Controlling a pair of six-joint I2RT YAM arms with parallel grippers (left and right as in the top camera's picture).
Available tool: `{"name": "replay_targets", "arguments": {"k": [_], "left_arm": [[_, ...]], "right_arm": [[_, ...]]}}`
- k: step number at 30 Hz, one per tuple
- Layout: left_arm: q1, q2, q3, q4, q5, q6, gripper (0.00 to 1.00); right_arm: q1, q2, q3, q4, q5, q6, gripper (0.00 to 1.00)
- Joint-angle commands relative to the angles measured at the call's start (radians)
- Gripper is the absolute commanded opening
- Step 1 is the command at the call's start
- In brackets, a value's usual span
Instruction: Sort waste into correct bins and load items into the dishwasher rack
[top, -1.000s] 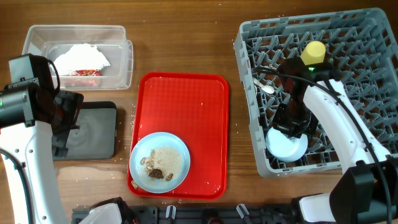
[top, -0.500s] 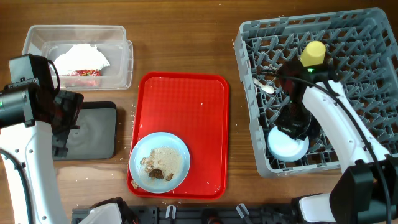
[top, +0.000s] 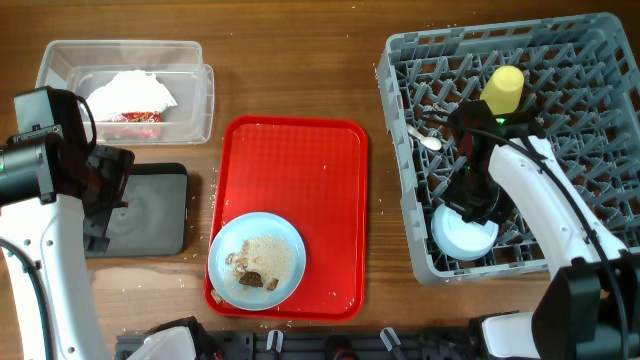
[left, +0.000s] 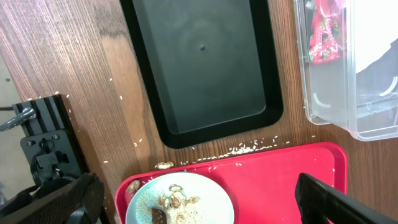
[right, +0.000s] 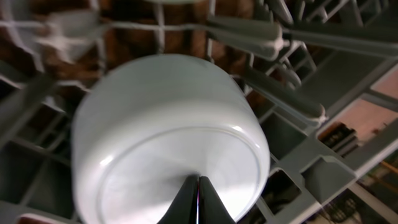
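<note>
- Risk 1: the right end effector (right: 198, 199) sits on or just over the base of the upturned bowl (right: 168, 149) in the dishwasher rack (top: 590, 90). A sideways or downward push could skid the bowl off its pegs or tip it against the near rack wall.
- Risk 2: the plate (top: 257, 260) on the red tray (top: 300, 160) carries the food scraps (top: 262, 258). Loose grains lie along the tray edge and on the desk (top: 300, 60), so a tilted carry to the black tray (top: 150, 215) would likely spill more.
- Right end effector: fingers pressed together with only a hairline gap, nothing held. Contact with the bowl base is probable, but the wrist view is too close to confirm.
- Right arm: reaches over the rack's near-left part, wrist pointing down. Yellow cup (top: 503, 88) and spoon (top: 428, 140) lie beyond it, apart from the bowl.
- Left end effector (left: 196, 183): fingers spread wide, empty, hanging above the left part of the black tray. The arm stands at the desk's left edge.
- Clear tub (top: 125, 90) holds napkin and wrappers.
</note>
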Motion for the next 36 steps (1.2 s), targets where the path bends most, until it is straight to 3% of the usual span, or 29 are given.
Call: {"name": "replay_targets", "arguments": {"k": [1, 2, 3, 5, 6, 7, 14, 27, 28, 31, 36], "left_arm": [[0.004, -0.005, -0.003, -0.001, -0.016, -0.017, 1.00], [0.004, -0.005, -0.003, -0.001, -0.016, -0.017, 1.00], [0.004, -0.005, -0.003, -0.001, -0.016, -0.017, 1.00], [0.004, -0.005, -0.003, -0.001, -0.016, -0.017, 1.00], [0.004, -0.005, -0.003, -0.001, -0.016, -0.017, 1.00], [0.004, -0.005, -0.003, -0.001, -0.016, -0.017, 1.00], [0.004, -0.005, -0.003, -0.001, -0.016, -0.017, 1.00], [0.004, -0.005, -0.003, -0.001, -0.016, -0.017, 1.00], [0.004, -0.005, -0.003, -0.001, -0.016, -0.017, 1.00], [0.004, -0.005, -0.003, -0.001, -0.016, -0.017, 1.00], [0.004, -0.005, -0.003, -0.001, -0.016, -0.017, 1.00]], "right_arm": [[-0.004, -0.126, 0.103, 0.028, 0.011, -0.063, 0.12], [-0.004, -0.148, 0.125, 0.035, 0.003, -0.097, 0.17], [-0.004, -0.174, 0.154, 0.042, -0.011, -0.130, 0.29], [-0.004, -0.215, 0.208, 0.072, -0.061, -0.202, 0.61], [-0.004, -0.231, 0.226, 0.091, -0.095, -0.228, 0.71], [-0.004, -0.247, 0.241, 0.121, -0.143, -0.258, 0.75], [0.028, -0.256, 0.245, 0.323, -0.410, -0.370, 0.75], [0.281, -0.207, 0.245, 0.507, -0.374, -0.339, 0.78], [0.296, -0.201, 0.245, 0.531, -0.380, -0.333, 0.79], [0.323, -0.184, 0.245, 0.593, -0.413, -0.305, 0.99], [0.328, -0.173, 0.244, 0.709, -0.419, -0.302, 1.00]]}}
